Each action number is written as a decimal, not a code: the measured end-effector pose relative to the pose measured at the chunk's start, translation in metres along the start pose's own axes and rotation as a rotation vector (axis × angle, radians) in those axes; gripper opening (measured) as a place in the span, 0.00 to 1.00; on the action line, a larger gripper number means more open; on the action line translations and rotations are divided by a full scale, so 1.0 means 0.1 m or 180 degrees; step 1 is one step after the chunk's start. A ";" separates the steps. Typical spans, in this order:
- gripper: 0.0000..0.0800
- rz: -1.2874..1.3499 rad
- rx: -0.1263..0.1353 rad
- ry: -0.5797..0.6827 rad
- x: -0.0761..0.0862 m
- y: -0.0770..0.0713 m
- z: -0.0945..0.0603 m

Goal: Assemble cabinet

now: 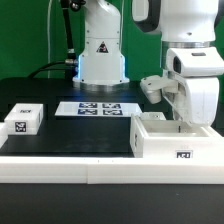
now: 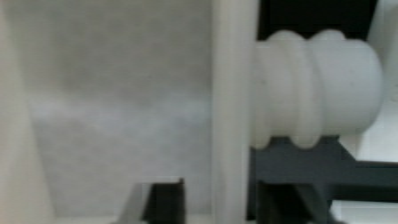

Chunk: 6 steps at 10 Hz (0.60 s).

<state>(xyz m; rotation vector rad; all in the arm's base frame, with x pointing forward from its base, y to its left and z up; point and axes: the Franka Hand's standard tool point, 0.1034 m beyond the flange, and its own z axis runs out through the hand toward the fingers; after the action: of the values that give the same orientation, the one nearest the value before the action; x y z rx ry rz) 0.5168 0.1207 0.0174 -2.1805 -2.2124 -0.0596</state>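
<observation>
Hanging low over the cabinet [image 1: 160, 146], hand [image 1: 184, 122] at its thin white wall, opening impossible to tell.

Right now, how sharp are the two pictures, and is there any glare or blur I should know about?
Exterior view: fairly sharp and evenly lit, cabinet edges clear, a blue light glowing beside the arm base. Wrist view: far too close and badly out of focus, pale surfaces washed out, only a ribbed white part, the cabinet wall and the dark gripper fingers recognisable.

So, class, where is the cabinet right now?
The cabinet sits on the table at the exterior view's right, behind the front rail, right of the marker board, under the end effector.
</observation>
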 end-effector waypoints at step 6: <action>0.99 0.0009 -0.0001 -0.0001 -0.02 0.00 0.00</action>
<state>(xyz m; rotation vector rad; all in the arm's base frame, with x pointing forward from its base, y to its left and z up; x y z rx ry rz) 0.5171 0.1192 0.0173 -2.1837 -2.2097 -0.0593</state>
